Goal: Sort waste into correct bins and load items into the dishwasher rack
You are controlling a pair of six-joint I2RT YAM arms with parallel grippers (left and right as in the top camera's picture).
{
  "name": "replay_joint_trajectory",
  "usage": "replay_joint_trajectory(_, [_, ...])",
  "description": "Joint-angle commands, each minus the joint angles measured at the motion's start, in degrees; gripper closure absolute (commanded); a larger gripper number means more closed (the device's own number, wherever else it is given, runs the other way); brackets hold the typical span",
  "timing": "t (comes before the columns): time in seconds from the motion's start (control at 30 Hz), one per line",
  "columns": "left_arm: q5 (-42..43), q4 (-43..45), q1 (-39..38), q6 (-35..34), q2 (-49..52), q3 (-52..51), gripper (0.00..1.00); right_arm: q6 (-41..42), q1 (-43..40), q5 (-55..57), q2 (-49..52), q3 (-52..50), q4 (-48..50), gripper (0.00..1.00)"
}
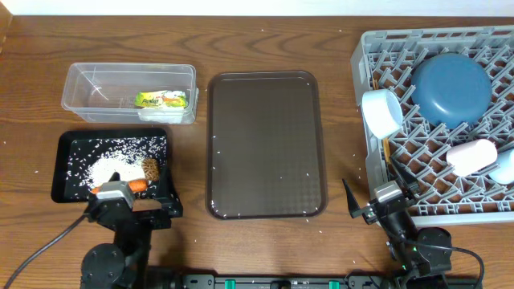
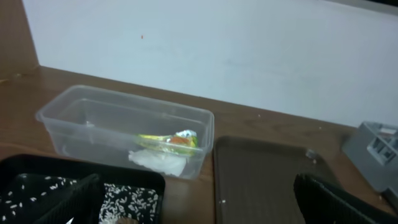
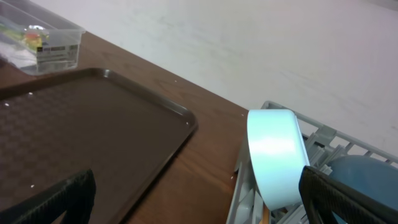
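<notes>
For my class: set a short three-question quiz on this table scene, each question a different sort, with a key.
1. True or false: the green-yellow printed wrapper lies inside the clear plastic rectangular tub.
2. How many small cups sit in the large grey lattice dishwasher rack?
3. Most loose white rice grains lie in: A the shallow black rectangular tray; B the tub; C the rack.
Key: 1 true; 2 three, the small pink cup and two small light-blue cups; 3 A.
</notes>
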Motion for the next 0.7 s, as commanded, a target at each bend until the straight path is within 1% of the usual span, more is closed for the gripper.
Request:
replay_joint_trajectory(0.0, [1.1, 0.7, 0.2, 1.4, -3.2, -3.3, 0.02, -0.3, -0.4, -0.5, -0.4, -0.2, 0.0, 0.01])
replay_joint_trajectory(0.17, [1.7, 2.8, 0.2, 1.4, -3.7, -7.2, 0.02, -0.3, -0.4, -0.5, -0.4, -0.2, 0.0, 0.01])
replay_joint_trajectory(0.5, [1.7, 3.5, 0.2, 1.3, -3.7, -16.6, 0.02, -0.3, -0.4, -0.5, -0.4, -0.2, 0.0, 0.01])
replay_joint_trajectory(0.57, [1.7, 5.0, 0.2, 0.9, -3.7, -19.0, 0.02, -0.3, -0.4, -0.5, -0.4, -0.2, 0.0, 0.01])
replay_joint_trajectory(0.67, [1.7, 10.2, 0.2, 1.0, -3.7, -22.4, 0.02, -0.3, -0.4, -0.5, -0.3, -0.2, 0.0, 0.01])
